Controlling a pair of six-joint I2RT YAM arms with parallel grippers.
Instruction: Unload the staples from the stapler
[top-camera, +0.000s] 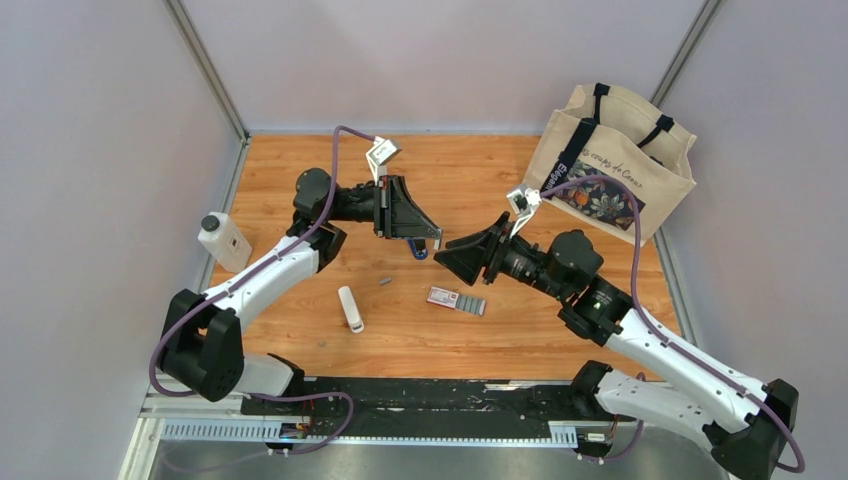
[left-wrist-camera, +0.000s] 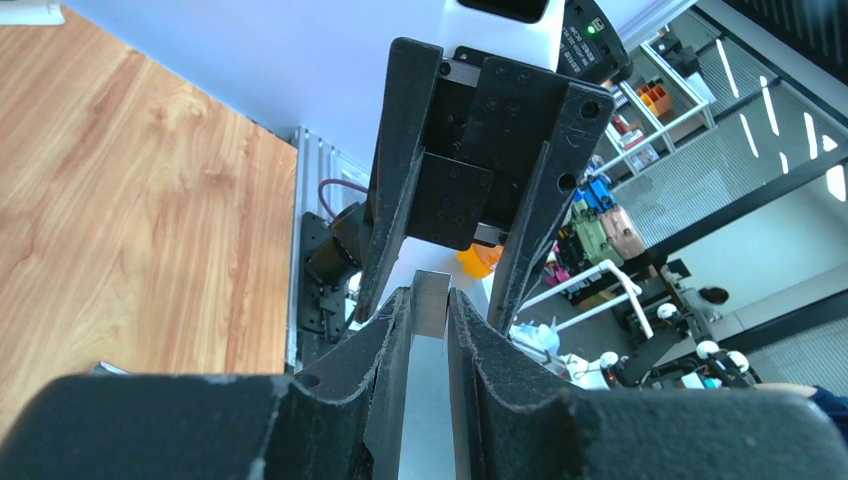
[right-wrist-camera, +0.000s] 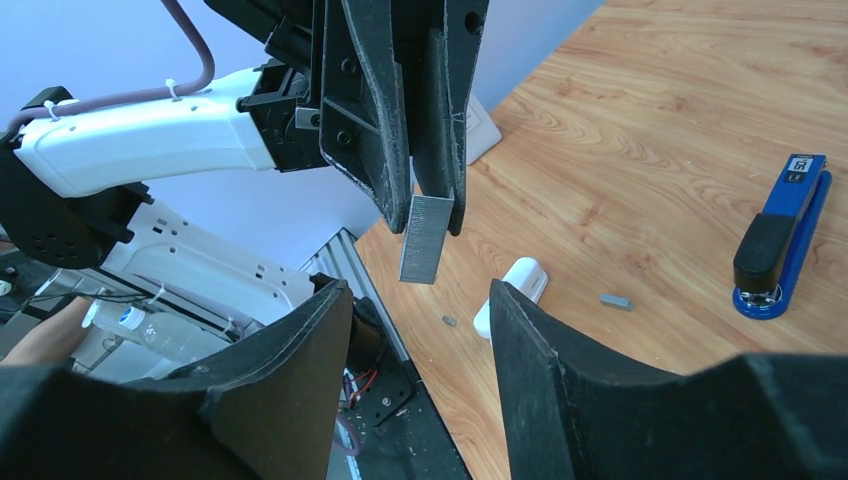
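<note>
My left gripper (left-wrist-camera: 430, 303) is shut on a grey strip of staples (right-wrist-camera: 424, 240), held up in the air; the strip's end shows between its pads (left-wrist-camera: 431, 285). Facing it is my right gripper (right-wrist-camera: 418, 290), open, with its fingertips on either side just below the strip's lower end and not touching it. The blue stapler with black parts (right-wrist-camera: 778, 240) lies closed on the wooden table, off to the side; in the top view the stapler (top-camera: 421, 252) is only partly visible under my left gripper (top-camera: 436, 237). A short loose piece of staples (top-camera: 384, 281) lies on the table.
A white oblong stick (top-camera: 350, 308) lies at front left of centre, with a small staple box (top-camera: 457, 300) to its right. A white bottle (top-camera: 224, 240) stands at the left edge. A canvas tote bag (top-camera: 612, 160) sits at back right.
</note>
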